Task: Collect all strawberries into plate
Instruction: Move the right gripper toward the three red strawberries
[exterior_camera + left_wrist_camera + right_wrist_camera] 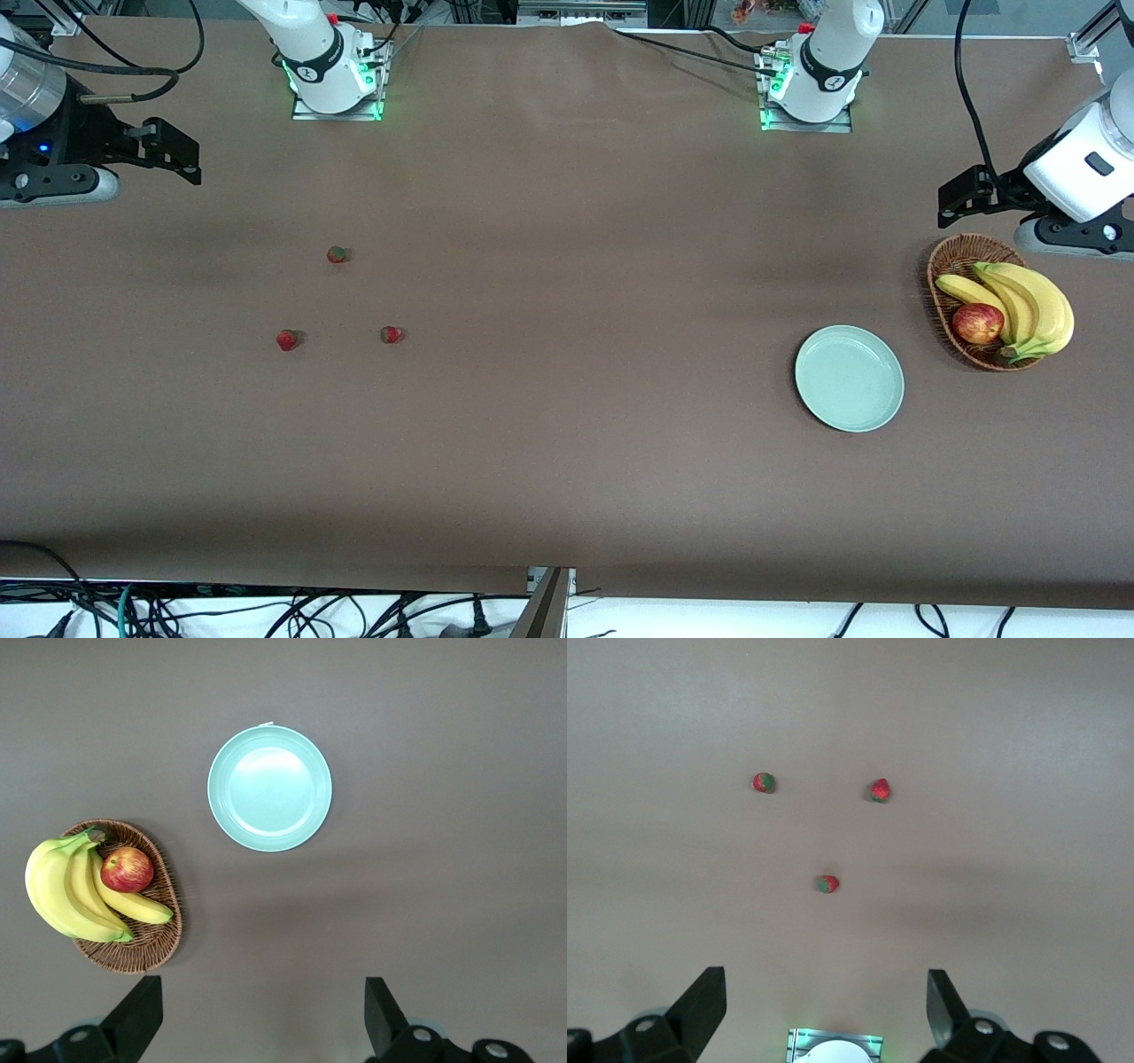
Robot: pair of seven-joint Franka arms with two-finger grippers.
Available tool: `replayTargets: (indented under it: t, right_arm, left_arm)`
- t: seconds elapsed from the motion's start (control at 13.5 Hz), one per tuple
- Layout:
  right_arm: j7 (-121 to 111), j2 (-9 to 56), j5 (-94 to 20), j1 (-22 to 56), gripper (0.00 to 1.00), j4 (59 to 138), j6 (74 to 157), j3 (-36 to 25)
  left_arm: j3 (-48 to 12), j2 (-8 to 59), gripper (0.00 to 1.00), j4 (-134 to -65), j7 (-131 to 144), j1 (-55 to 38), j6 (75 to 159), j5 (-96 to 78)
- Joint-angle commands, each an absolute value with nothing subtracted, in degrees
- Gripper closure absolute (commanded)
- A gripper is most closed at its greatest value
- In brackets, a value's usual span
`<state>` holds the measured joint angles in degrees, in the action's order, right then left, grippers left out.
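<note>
My left gripper and right gripper both gape wide, holding nothing. Three strawberries lie toward my right arm's end; plate beside the basket.

White arms on green-lit bases, black collar rings, black cables, black two-finger grippers

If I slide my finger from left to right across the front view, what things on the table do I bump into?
Tiny red strawberry → second red strawberry → third red strawberry → round pale mint-green plate → brown wicker basket holding the red-yellow apple and yellow bananas.
</note>
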<state>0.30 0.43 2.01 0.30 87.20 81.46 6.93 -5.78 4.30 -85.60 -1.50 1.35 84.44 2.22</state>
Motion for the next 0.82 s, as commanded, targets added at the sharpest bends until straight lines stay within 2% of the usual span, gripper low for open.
replayTargets:
  t: [0.0,0.74]
  right_arm:
    - [0.4,0.7,1.1,-0.2,0.0,86.5,81.2,6.4]
    - [1.2,1.7,1.2,-0.2,0.0,86.5,81.7,6.2]
  left_arm:
    - [-5.9,4.4,0.0,-85.3,-1.2,1.6,84.6,1.9]
    - [-5.9,4.4,0.0,-85.3,-1.2,1.6,84.6,1.9]
